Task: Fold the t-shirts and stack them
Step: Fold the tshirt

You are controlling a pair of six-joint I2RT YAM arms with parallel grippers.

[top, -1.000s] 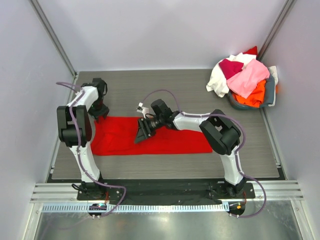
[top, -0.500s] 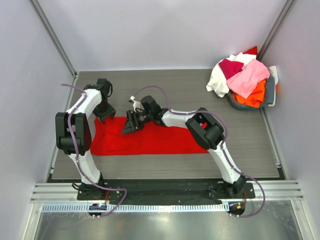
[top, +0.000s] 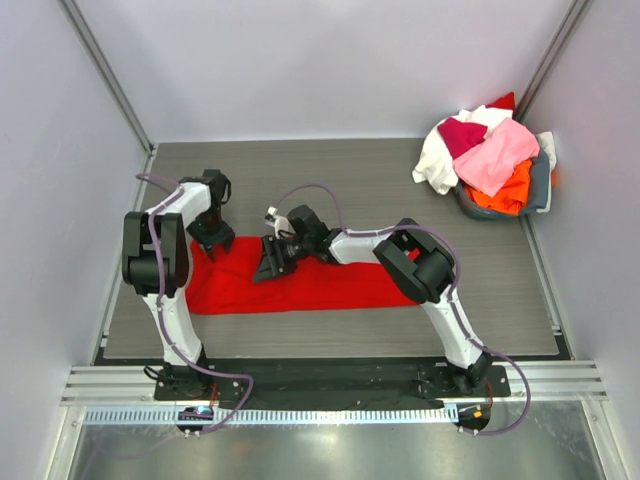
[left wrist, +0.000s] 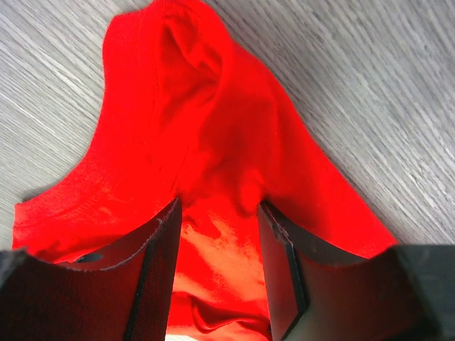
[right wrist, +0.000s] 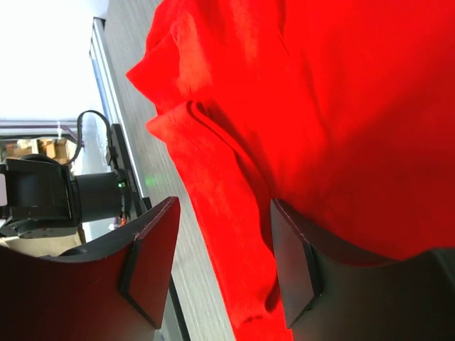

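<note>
lying on the counter [top: 380, 190], the red t-shirt [top: 310, 285] has a bunched fold between the left gripper's open fingers, its corner hidden. the right gripper [top: 267, 270] gapes over it, gripping nothing, fingertips cut off.

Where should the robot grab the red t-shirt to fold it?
Probably a corner on its far edge, from above. The red t-shirt lies flat on the table, so only its thin edges can be pinched, and the left gripper sits at the far-left corner, where the cloth bunches up between its fingers.
</note>
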